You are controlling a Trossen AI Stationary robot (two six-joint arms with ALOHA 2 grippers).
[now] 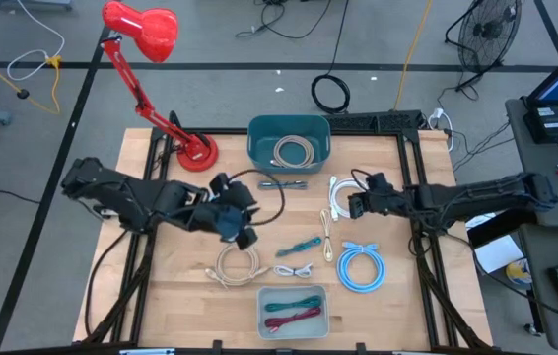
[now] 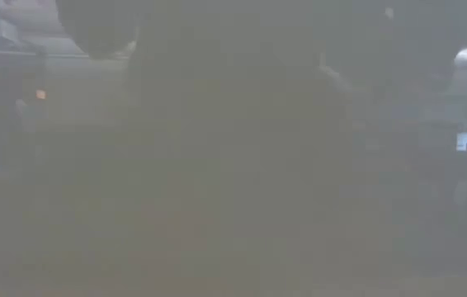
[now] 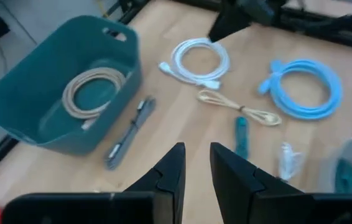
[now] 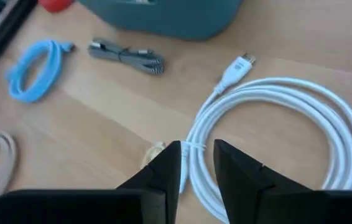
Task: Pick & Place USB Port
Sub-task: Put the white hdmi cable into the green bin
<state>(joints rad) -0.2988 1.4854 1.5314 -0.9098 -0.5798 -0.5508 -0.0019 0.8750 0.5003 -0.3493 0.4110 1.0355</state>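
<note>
The white cable (image 4: 275,134) lies coiled on the table (image 1: 180,286), right of centre, between the teal bin (image 1: 289,141) on the far side and the blue coil (image 1: 361,268) nearer. The right gripper (image 4: 196,163) hovers low over the coil's edge, jaws narrow and clear of the strands, nothing yet gripped. The left gripper (image 3: 196,165) moves over the table's left-centre, jaws narrow and empty. This cable should be light, soft and springy, with a smooth jacket that may slide; its loops look loosely gathered and could unwind when lifted. The best hold is probably across the bundled strands where they run together, pinching several at once, not the plug (image 4: 238,68), from which the coil would dangle.
</note>
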